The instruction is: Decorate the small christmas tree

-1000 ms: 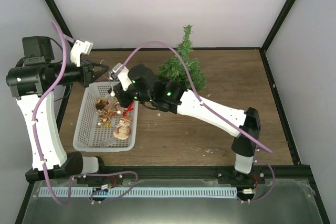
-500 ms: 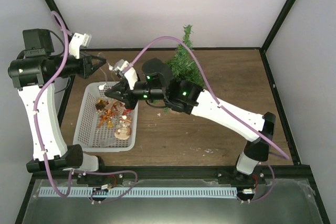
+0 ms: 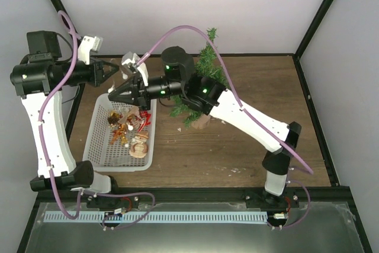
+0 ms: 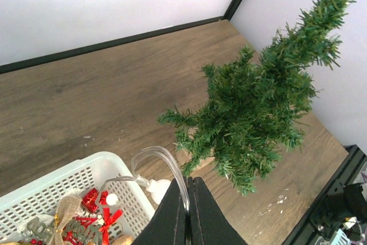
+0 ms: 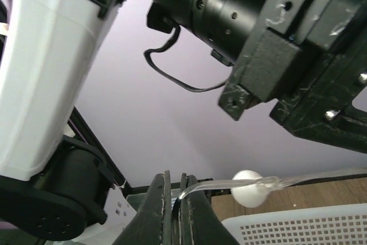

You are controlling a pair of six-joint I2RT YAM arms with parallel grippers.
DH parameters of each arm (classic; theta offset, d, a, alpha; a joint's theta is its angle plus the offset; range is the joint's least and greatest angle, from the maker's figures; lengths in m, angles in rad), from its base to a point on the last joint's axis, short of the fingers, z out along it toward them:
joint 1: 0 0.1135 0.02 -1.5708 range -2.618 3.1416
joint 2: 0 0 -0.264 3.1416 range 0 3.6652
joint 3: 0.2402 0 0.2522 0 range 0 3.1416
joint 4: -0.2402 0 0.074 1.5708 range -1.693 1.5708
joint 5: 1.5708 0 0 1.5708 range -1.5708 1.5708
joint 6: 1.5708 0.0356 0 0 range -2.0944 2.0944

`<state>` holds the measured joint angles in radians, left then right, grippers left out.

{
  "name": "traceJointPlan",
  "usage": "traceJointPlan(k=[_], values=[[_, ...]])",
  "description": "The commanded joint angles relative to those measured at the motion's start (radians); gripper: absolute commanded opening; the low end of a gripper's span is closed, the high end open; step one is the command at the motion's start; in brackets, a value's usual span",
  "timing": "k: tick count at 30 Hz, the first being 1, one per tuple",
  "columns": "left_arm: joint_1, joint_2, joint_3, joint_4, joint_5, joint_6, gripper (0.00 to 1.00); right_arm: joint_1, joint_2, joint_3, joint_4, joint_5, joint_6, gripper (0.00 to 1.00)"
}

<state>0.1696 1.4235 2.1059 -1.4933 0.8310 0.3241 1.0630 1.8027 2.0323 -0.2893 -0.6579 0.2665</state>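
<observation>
Seen from above, a wooden table (image 3: 195, 152) sits inside a white-walled enclosure. The small christmas tree (image 3: 204, 81), dark green and bristly, stands on its round tan base (image 3: 202, 124) toward the back of the table, near the middle. It is just to the right of a white basket (image 3: 98, 146), and the right arm crosses in front of its lower branches. The basket sits at the left of the table and holds small ornaments (image 3: 127, 125) in red, gold and tan.

Both arms reach to a spot above the far end of the basket, with their tips close together. The left gripper (image 4: 188, 183) has its jaws pressed together on a clear light string (image 4: 150, 154), a thin transparent cord that arches up over the basket and slips between the fingers. A white bulb (image 4: 158, 189) on the cord hangs just left of the fingers, above the basket's rim. The right gripper (image 5: 175, 177) is likewise pinched tight on a clear cord of the same kind, with another round white bulb (image 5: 248, 188) just beside its fingers.

In the left wrist view, the tree stands beyond the basket, apart from the cord and the fingers
</observation>
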Motion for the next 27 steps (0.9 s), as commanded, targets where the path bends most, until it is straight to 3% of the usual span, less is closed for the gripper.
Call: traceJointPlan(k=[1,15,27], values=[[0.028,0.047,0.027,0.05,-0.051,-0.026,0.0,0.0,-0.011,0.1,0.018,-0.133,0.021,0.01],[0.071,0.151,0.137,0.086,-0.101,-0.048,0.0,-0.007,-0.023,0.276,-0.054,-0.17,0.04,0.01],[0.094,0.116,0.156,0.196,-0.176,-0.087,0.0,-0.068,-0.09,0.303,-0.081,-0.166,0.05,0.01]])
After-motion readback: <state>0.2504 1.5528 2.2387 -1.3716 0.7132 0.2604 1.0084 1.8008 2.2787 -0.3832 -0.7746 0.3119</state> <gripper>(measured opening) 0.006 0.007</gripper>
